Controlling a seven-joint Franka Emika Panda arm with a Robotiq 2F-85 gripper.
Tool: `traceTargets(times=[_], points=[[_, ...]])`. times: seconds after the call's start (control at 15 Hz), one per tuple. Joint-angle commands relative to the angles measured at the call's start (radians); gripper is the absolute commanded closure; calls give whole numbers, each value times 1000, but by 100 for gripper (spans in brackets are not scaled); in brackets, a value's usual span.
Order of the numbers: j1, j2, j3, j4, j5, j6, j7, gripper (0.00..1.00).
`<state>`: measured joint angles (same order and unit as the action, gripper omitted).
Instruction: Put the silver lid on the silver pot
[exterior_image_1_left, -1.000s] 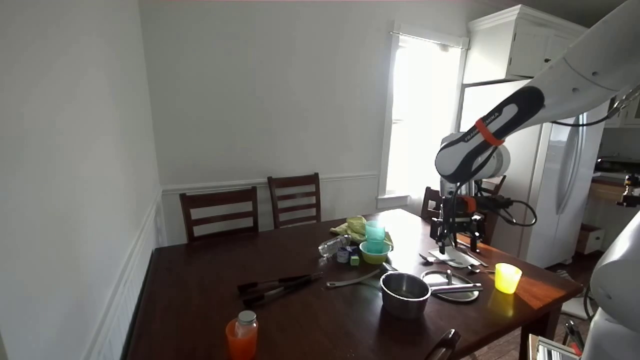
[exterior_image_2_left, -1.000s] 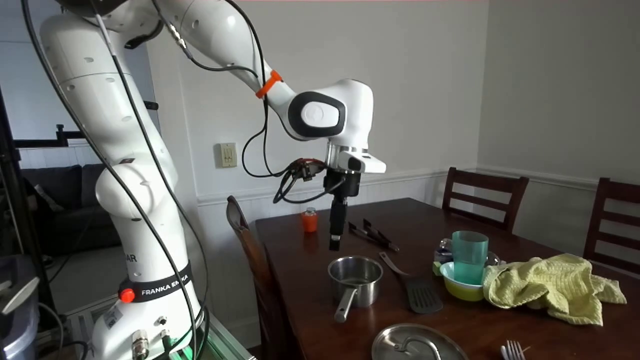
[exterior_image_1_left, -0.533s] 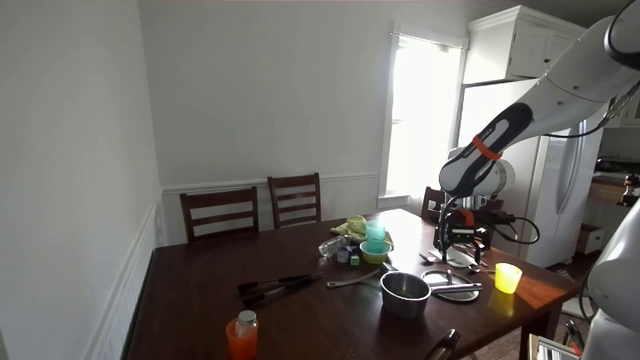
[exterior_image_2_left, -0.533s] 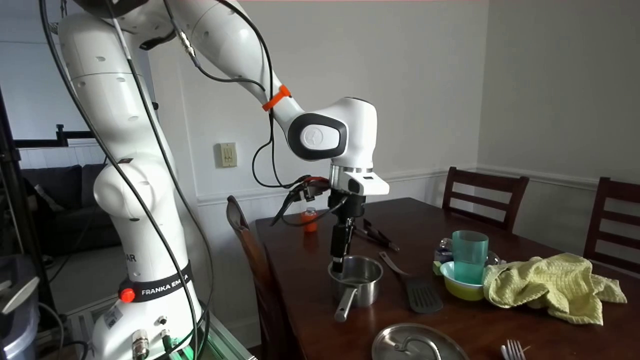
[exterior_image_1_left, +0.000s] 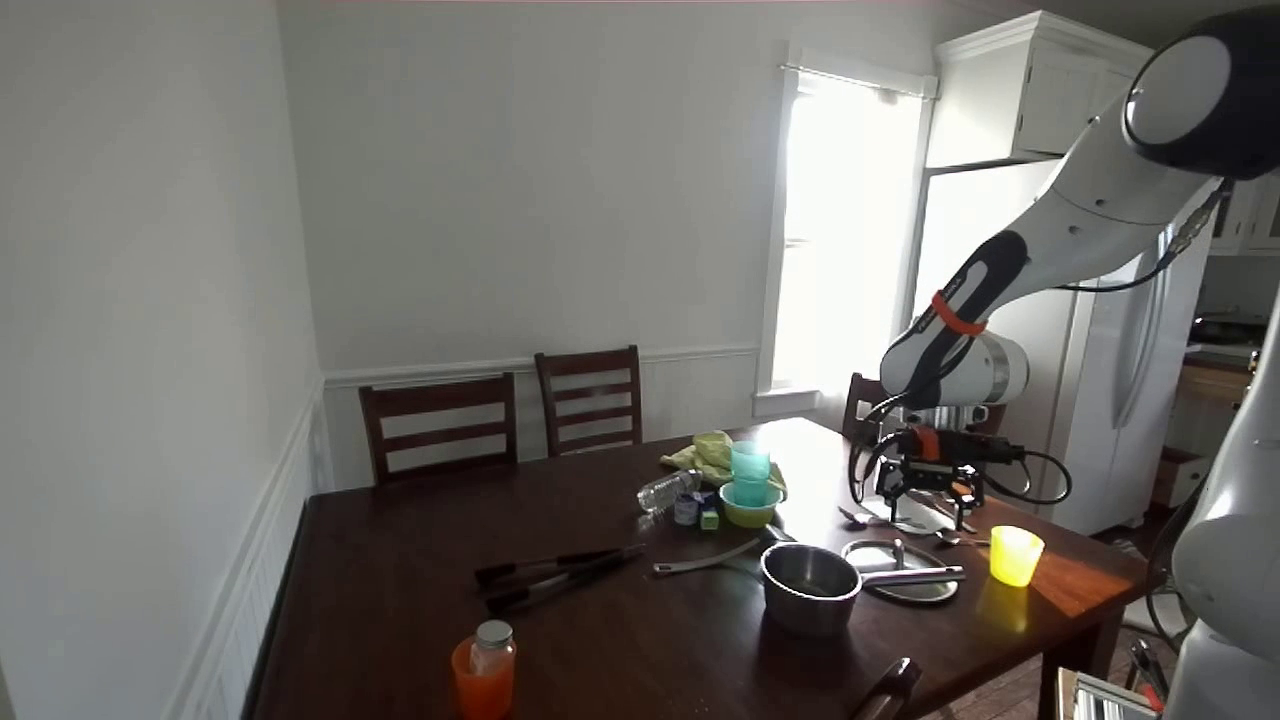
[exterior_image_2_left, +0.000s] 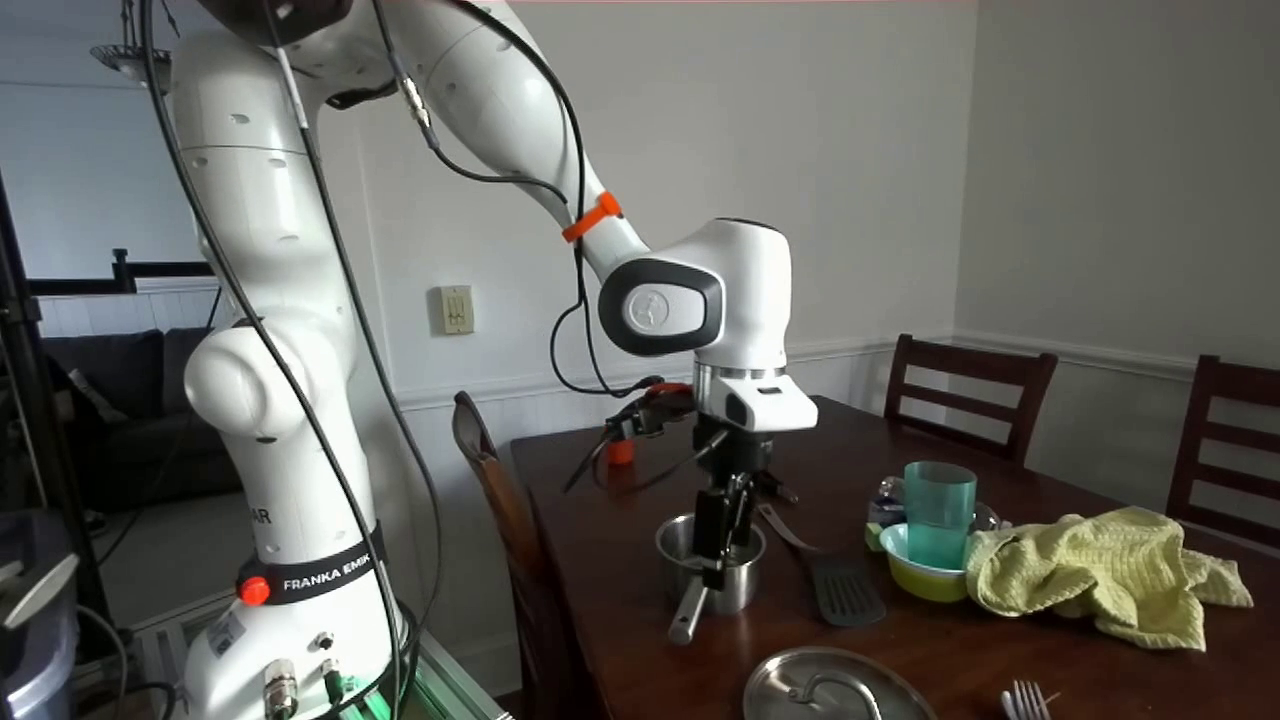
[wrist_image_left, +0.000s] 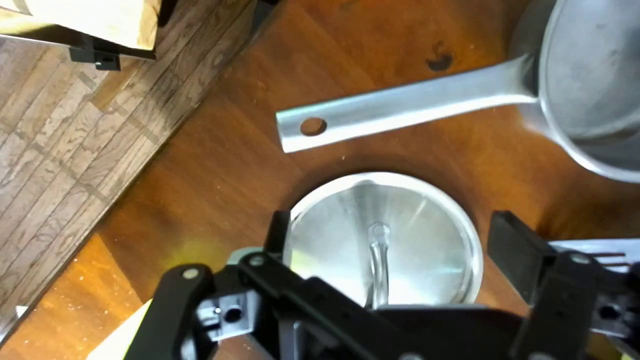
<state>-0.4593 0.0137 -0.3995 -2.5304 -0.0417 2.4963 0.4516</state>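
The silver lid (wrist_image_left: 420, 220) lies flat on the table with its loop handle up. It also shows in both exterior views (exterior_image_1_left: 917, 592) (exterior_image_2_left: 785, 680). My gripper (wrist_image_left: 392, 237) is open and empty above the lid, with a finger on either side of it in the wrist view and the handle between them. The gripper also shows in both exterior views (exterior_image_1_left: 926, 520) (exterior_image_2_left: 713, 578). The fingers hide the lid's near part in the wrist view. The silver pot (exterior_image_1_left: 810, 605) stands upright and uncovered beside the lid; it also shows in an exterior view (exterior_image_2_left: 738, 588) and the wrist view (wrist_image_left: 590, 75).
The pot's handle (wrist_image_left: 410, 106) points out beside the lid. A yellow cup (exterior_image_1_left: 1016, 557) stands near the table edge. A fork (exterior_image_2_left: 1027, 700), a black spatula (exterior_image_2_left: 846, 590), a bowl with a teal cup (exterior_image_2_left: 940, 510) and a yellow cloth (exterior_image_2_left: 1110, 570) lie around. Tongs (exterior_image_1_left: 560, 577) lie farther off.
My gripper has moved down and across, past the pot toward the lid. Its fingers stay open. The lid and the pot have not moved.
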Motion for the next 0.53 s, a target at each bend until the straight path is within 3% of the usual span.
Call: traceTargets(times=[0.0,0.47], points=[[-7,140,-32,84,158,105,-77,0],[-71,337,39,210,500,207,-273,0]])
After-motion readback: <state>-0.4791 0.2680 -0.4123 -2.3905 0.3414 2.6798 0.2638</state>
